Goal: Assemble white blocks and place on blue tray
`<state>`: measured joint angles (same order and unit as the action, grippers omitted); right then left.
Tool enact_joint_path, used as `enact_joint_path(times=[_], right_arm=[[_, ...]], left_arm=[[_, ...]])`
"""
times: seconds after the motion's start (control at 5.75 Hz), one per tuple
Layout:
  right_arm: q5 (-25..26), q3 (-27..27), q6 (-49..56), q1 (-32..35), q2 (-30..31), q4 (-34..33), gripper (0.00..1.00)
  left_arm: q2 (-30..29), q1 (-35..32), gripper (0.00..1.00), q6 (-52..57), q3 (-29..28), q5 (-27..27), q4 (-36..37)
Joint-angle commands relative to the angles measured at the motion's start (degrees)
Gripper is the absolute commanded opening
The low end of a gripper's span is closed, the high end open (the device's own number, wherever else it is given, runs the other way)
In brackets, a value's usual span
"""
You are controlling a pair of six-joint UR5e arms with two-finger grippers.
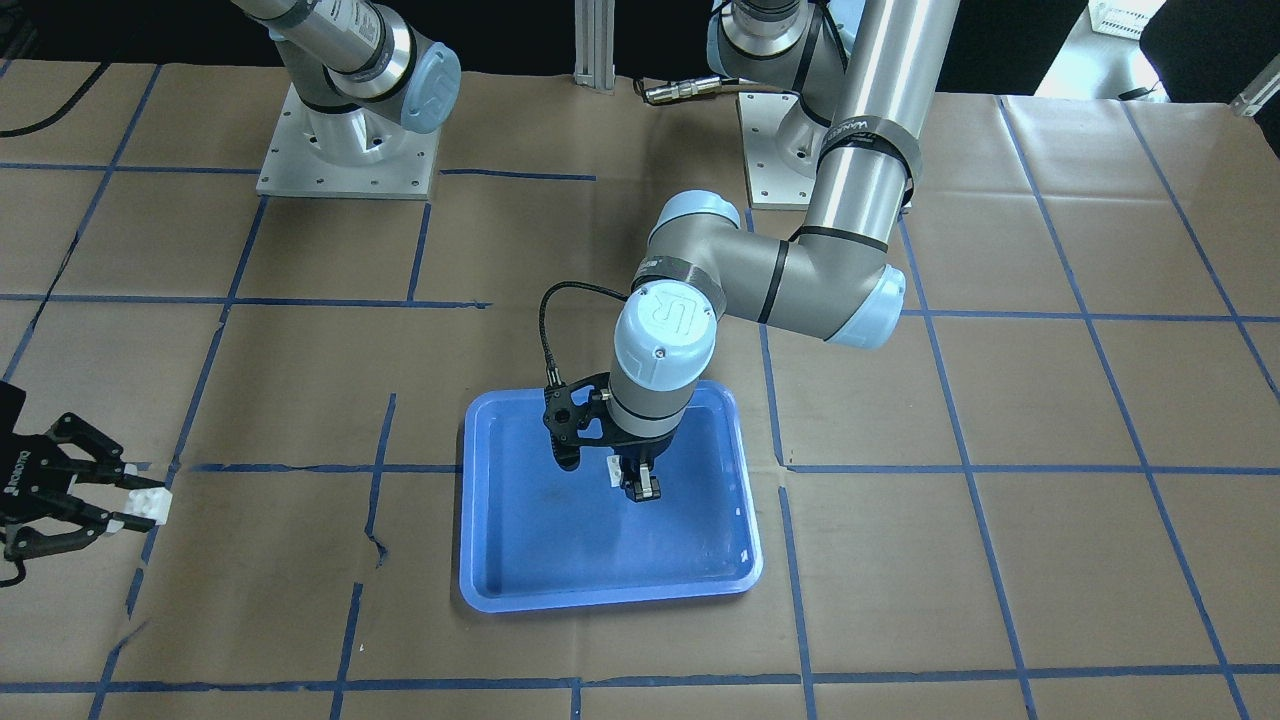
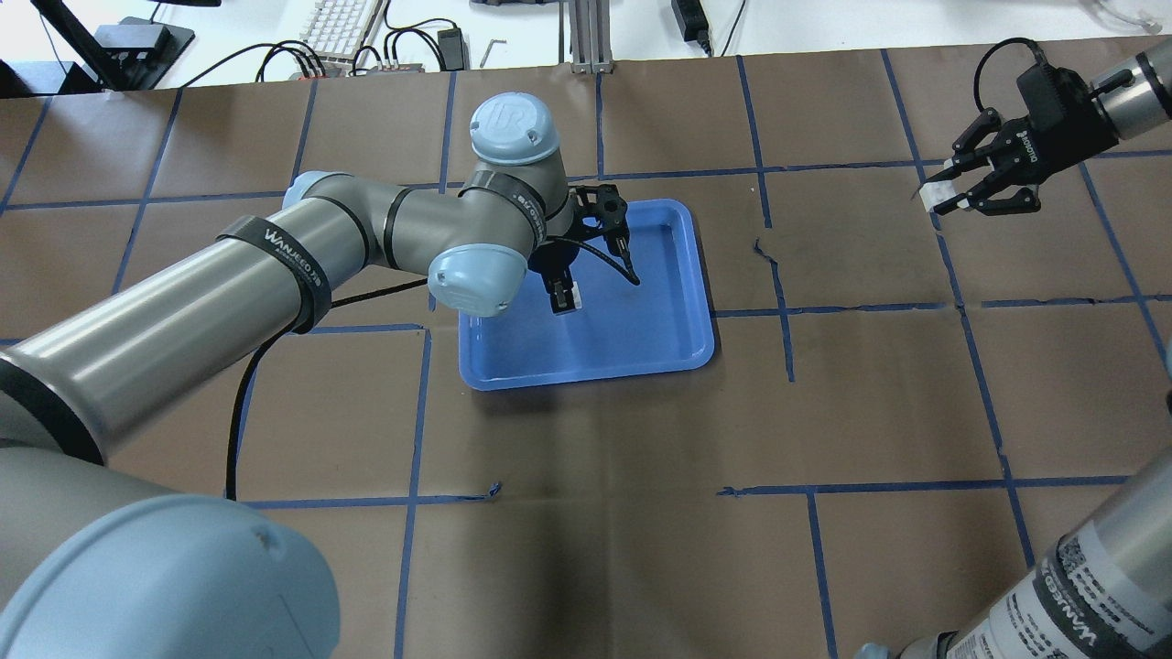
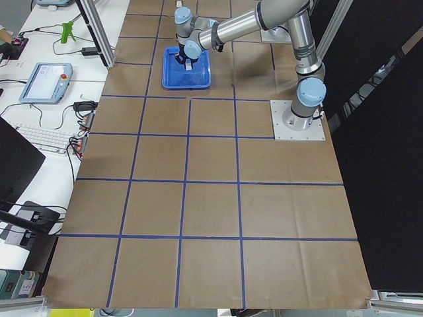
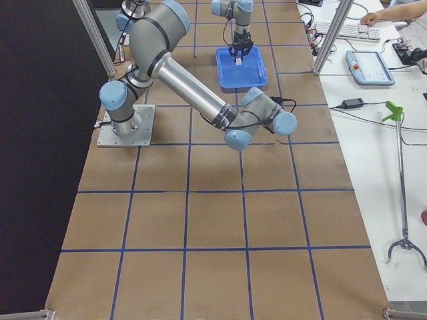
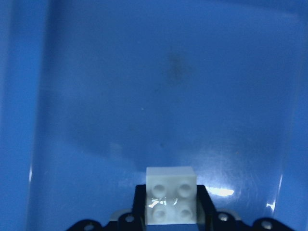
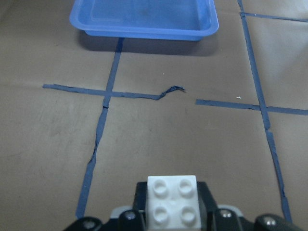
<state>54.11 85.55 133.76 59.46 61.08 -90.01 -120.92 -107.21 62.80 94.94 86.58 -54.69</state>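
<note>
The left gripper (image 1: 636,481) hangs straight down over the middle of the blue tray (image 1: 560,545), at the centre of the front-facing view. Its fingers are pinched on a white block (image 5: 171,196). In the left wrist view that block sits at the bottom centre, studs toward the camera and clamped by its sides. Only glossy tray floor shows beyond it. It looks held just above the floor, but I cannot tell whether it touches.

The right gripper (image 2: 948,189) is well apart from the tray, at the upper right of the overhead view and the far left edge of the front-facing one. It sits raised over the paper-covered table (image 2: 870,394). Its fingers are closed around the second white block (image 6: 172,203), also taken by the sides, at the bottom centre of the right wrist view. The tray lies at the top of that frame, with blue tape lines (image 6: 101,130) crossing the paper between.

Gripping each brick by its flanks leaves the studded top and the underside free, which is what joining them calls for. The two are not yet joined, so the assembly step seems to lie ahead, even though one brick is already over the tray. The bricks would have to meet with studs lined up under the other's base. They are tiny, so a slight twist could make the studs miss, and a side pinch may slip under the pressing force
</note>
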Motion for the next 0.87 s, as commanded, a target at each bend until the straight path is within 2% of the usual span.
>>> enact_joint_path(times=[0.0,0.17,0.35,0.52,0.7], right_arm=[[-4.44,12.57,-6.01,0.39,8.4,-8.28,0.2],[-8.28,19.5,-11.8,1.17,11.83,-14.52,0.2],[-9.02,21.66,-14.38,2.31,12.91,-17.89,0.2],[-9.03,21.85,-16.06,3.46,13.18,-18.18,0.2],[-8.94,21.85,-16.07,3.55,13.36,-18.19,0.2]], left_arm=[[0.16,-0.8,0.16,0.91,1.56,0.26,1.51],[-0.1,-0.8,0.17,1.01,1.66,0.26,2.56],[-0.45,-0.8,0.25,0.83,1.66,0.34,3.18],[-1.06,-0.8,0.29,0.83,1.66,0.35,3.28],[-1.15,-0.8,0.81,0.83,1.66,0.35,3.45]])
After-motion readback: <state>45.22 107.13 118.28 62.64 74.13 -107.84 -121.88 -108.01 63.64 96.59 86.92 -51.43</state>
